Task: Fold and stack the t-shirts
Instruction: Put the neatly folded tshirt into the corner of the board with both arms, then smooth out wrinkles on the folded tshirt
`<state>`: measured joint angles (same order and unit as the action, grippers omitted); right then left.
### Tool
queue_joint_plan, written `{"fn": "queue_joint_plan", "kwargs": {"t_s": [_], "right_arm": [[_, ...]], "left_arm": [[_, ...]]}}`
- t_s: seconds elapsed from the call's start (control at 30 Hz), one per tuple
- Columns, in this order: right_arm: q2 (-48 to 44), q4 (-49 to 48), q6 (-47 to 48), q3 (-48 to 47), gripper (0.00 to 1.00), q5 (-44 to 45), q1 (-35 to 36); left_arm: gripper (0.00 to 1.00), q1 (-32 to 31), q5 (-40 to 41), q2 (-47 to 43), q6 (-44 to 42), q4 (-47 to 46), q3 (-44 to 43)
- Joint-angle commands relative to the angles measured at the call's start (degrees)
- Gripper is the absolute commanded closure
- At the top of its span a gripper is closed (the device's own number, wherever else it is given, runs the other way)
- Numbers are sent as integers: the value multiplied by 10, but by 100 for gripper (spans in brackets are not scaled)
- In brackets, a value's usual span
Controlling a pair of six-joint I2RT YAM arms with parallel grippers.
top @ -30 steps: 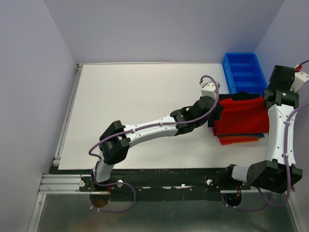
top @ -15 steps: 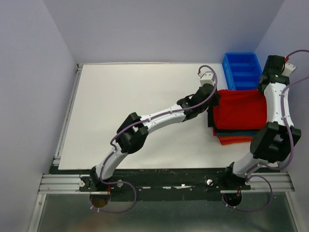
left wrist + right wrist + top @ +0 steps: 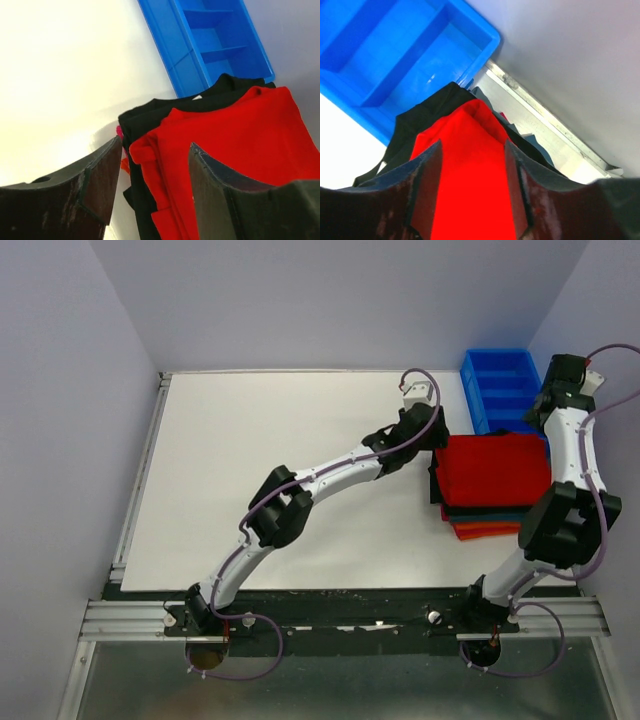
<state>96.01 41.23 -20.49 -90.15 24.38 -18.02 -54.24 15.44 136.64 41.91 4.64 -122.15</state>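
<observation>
A folded bright red t-shirt [image 3: 495, 468] lies on top of a stack of folded t-shirts at the table's right side. A black one [image 3: 438, 485] shows under it and an orange one [image 3: 490, 532] at the bottom. My left gripper [image 3: 437, 437] is open at the stack's far left corner. In the left wrist view its gripper [image 3: 155, 146] hangs over the red t-shirt [image 3: 240, 135] and the black t-shirt [image 3: 145, 117]. My right gripper [image 3: 541, 422] is open at the far right corner. In the right wrist view its gripper [image 3: 472, 145] frames the red cloth [image 3: 470, 190] without pinching it.
An empty blue plastic bin [image 3: 505, 385] stands just beyond the stack, close to both grippers [image 3: 215, 45] [image 3: 395, 50]. A metal rail [image 3: 545, 125] and the wall run right beside the stack. The white table [image 3: 280, 460] stretches to the left.
Both grippers were shut on the red t-shirt and have opened. The shirt was drawn toward the far side and now lies flat on the stack. Both arms have reached farther back.
</observation>
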Motion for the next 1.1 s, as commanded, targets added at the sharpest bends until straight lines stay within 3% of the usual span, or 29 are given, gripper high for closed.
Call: {"fn": "queue_joint_plan", "kwargs": {"t_s": [0.0,0.13,0.17,0.27,0.4,0.53,0.7,0.9,1.07], "right_arm": [[-108,-12,-22,52,54,-3,-5],[-193,-26,-61,139,93,-14,-6],[-207,-34,-64,159,99,-15,-6],[-233,-30,-75,200,99,12,-5],[-217,55,-130,198,99,87,-6],[-203,102,-162,192,99,87,-6],[-218,90,-159,217,99,105,-6],[-135,123,-228,225,99,123,-25],[-48,85,-257,244,99,102,-46]], "left_arm": [[50,-3,-8,-59,-67,-2,-13],[97,-16,-84,-43,-58,-13,-15],[100,-20,-95,-39,-50,-12,-12],[100,-39,-121,-44,-39,-31,23],[100,-72,-132,-67,-52,-44,76],[100,-82,-153,-82,-53,-66,109],[100,-83,-176,-81,-46,-72,118],[100,-84,-176,-68,-45,-71,111],[100,-82,-183,-52,-43,-75,111]]}}
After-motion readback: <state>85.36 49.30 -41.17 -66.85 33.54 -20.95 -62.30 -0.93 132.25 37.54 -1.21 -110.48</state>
